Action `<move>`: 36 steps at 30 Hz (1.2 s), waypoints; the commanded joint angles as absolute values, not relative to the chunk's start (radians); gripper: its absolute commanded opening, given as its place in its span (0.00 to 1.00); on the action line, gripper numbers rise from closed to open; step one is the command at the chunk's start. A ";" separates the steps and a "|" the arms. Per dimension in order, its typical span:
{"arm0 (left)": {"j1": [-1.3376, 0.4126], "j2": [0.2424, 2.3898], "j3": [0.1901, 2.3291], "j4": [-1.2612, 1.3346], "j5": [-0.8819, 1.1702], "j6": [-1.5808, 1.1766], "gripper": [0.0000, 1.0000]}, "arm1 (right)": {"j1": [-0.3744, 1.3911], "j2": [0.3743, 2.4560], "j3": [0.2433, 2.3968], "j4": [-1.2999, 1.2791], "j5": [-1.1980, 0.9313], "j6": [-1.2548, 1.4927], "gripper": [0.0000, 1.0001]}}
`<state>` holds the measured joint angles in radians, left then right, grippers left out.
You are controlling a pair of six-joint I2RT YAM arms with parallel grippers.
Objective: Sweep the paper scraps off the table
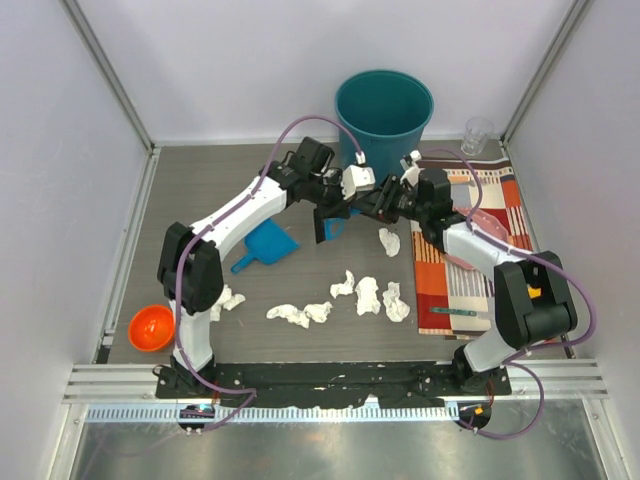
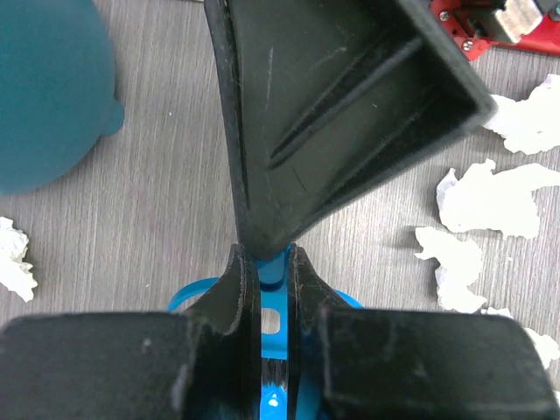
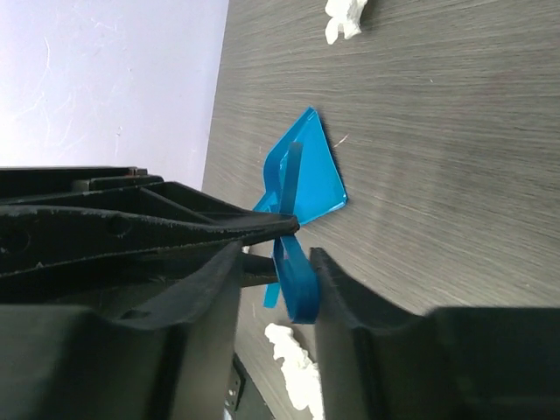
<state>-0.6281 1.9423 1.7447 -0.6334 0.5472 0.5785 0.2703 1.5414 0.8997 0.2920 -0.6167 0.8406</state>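
Observation:
Several crumpled white paper scraps lie on the grey wood-grain table, one more under the arms and one by the left arm. Some show in the left wrist view and the right wrist view. My left gripper is shut on a small blue brush above the table's middle. My right gripper faces it, jaws open around the brush's blue handle. Its finger covers the upper middle of the left wrist view.
A blue dustpan lies on the table left of the grippers. A teal bin stands at the back. An orange bowl sits front left. A striped placemat and a clear cup are on the right.

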 commanded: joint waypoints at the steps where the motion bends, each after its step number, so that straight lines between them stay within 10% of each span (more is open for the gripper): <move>1: -0.627 1.930 1.772 -0.624 0.581 0.568 0.00 | 0.276 1.551 0.960 0.337 -0.637 0.835 0.26; 4: -0.627 1.930 1.775 -0.627 0.580 0.571 0.00 | 0.276 1.552 0.965 0.337 -0.647 0.827 0.03; 7: -0.627 1.930 1.779 -0.644 0.580 0.574 0.00 | 0.276 1.542 0.969 0.310 -0.627 0.784 0.01; 9: -0.627 1.930 1.790 -0.661 0.565 0.548 0.24 | 0.278 1.517 0.977 0.244 -0.582 0.717 0.01; 10: -0.627 1.927 1.793 -0.664 0.534 0.528 0.57 | 0.282 1.506 0.982 0.185 -0.560 0.691 0.01; 13: -0.615 1.905 1.798 -0.667 0.511 0.448 0.74 | 0.301 1.448 0.999 0.083 -0.468 0.582 0.01; 24: -0.376 1.657 1.616 -0.940 0.310 0.397 0.77 | 0.451 1.250 1.068 -0.224 -0.262 0.315 0.01; 29: -0.163 1.545 1.323 -0.858 0.344 0.359 0.77 | 0.564 1.187 0.886 0.081 -0.577 0.455 0.01; 36: -0.147 1.508 1.125 -0.821 0.371 0.359 0.82 | 0.722 1.197 0.848 0.100 -0.463 0.436 0.01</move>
<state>-0.1253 1.5398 1.1721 -0.8433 0.3359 0.3717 0.6956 1.2060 0.8486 -0.0006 -0.4774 0.4217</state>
